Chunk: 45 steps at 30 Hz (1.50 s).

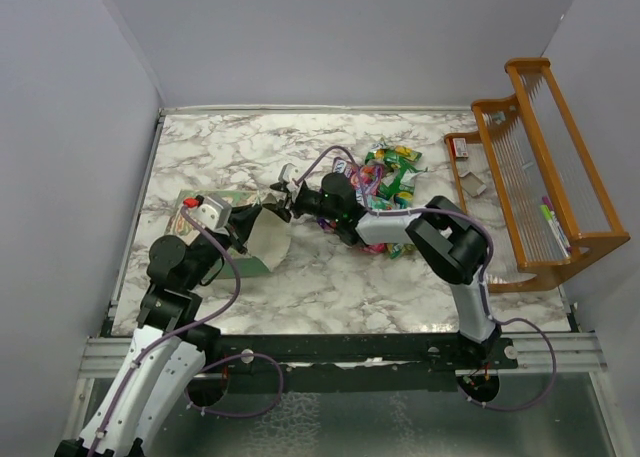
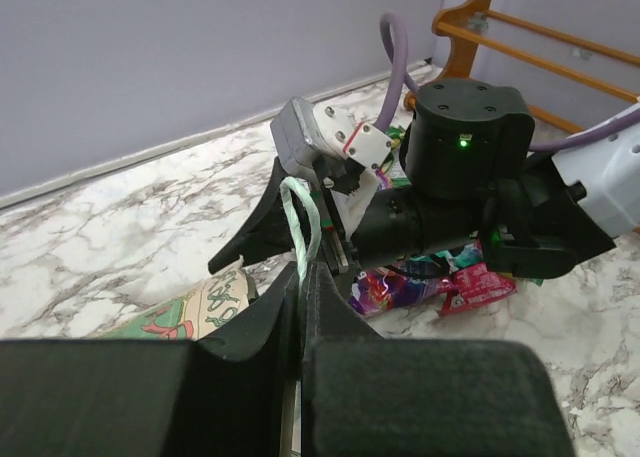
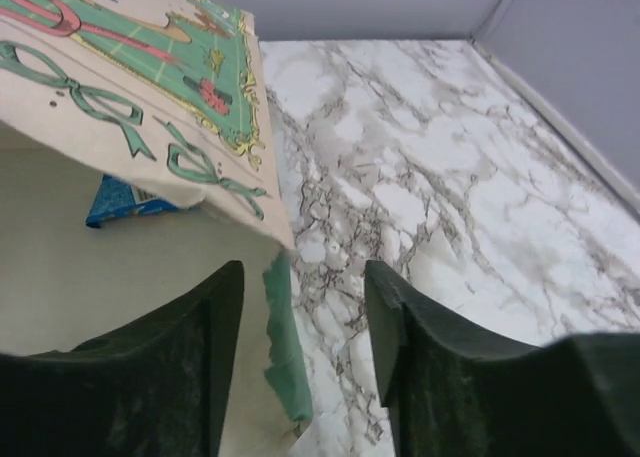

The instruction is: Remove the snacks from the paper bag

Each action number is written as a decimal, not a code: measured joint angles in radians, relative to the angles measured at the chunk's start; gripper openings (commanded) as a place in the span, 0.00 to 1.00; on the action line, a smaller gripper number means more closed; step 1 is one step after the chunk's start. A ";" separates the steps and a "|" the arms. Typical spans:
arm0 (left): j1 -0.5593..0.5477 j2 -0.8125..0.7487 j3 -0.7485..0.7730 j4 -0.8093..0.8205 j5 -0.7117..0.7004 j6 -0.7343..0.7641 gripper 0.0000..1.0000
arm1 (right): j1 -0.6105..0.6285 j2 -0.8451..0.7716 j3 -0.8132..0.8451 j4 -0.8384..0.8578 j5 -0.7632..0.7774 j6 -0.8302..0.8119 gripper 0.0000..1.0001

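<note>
Your left gripper [image 2: 302,282]: jaws pressed together, pinching string handle [image 2: 299,237], holding paper bag [image 1: 255,239] mouth open by table [image 1: 220,147] left edge. Right gripper [image 3: 302,297]: jaws spread, straddling bag rim. Blue packet [image 3: 125,199] inside. Pulled snacks [image 1: 388,177] piled near rack [image 1: 545,269]. Bare marble toward far-left corner.

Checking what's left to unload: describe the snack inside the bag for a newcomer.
On the marble table's left lies the open paper bag. Inside, on its cream lining under the printed panel, sits a blue packet, alone in view there, unlike the colourful pile outside.
</note>
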<state>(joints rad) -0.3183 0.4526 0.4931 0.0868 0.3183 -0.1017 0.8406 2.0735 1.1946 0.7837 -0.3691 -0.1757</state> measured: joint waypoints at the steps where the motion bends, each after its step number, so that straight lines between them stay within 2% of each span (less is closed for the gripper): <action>1: 0.000 -0.005 0.000 -0.003 0.005 0.002 0.00 | 0.000 0.008 0.007 0.017 -0.015 -0.014 0.41; 6: 0.000 -0.011 0.000 -0.011 0.012 0.006 0.00 | -0.002 0.027 0.060 0.044 -0.051 -0.065 0.10; 8: 0.000 -0.010 0.000 -0.016 0.010 0.006 0.00 | -0.002 0.026 0.077 0.047 -0.052 -0.078 0.02; 11: 0.000 -0.003 0.000 -0.027 -0.021 0.002 0.00 | -0.002 0.022 0.079 0.052 -0.043 -0.093 0.01; 18: 0.000 0.073 0.000 -0.067 -0.226 -0.045 0.00 | -0.002 -0.011 0.084 0.057 0.078 -0.142 0.01; 25: 0.000 0.164 0.004 -0.066 -0.337 -0.101 0.00 | 0.002 -0.041 0.192 0.074 0.208 -0.220 0.01; 30: 0.000 0.207 0.008 -0.065 -0.426 -0.150 0.00 | 0.026 -0.089 0.203 0.085 0.254 -0.306 0.01; 34: 0.000 0.207 -0.004 -0.065 -0.485 -0.200 0.00 | 0.076 -0.145 0.083 0.174 0.292 -0.336 0.01; 38: 0.000 0.175 -0.071 -0.076 -0.547 -0.285 0.00 | 0.118 -0.136 -0.055 0.272 0.362 -0.334 0.01; 45: 0.000 0.167 -0.150 -0.128 -0.635 -0.449 0.00 | 0.153 -0.108 -0.079 0.303 0.454 -0.349 0.01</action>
<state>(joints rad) -0.3183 0.6197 0.3431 -0.0410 -0.3168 -0.5507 0.9939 1.9652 1.1160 1.0870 0.0853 -0.5243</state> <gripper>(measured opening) 0.021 0.014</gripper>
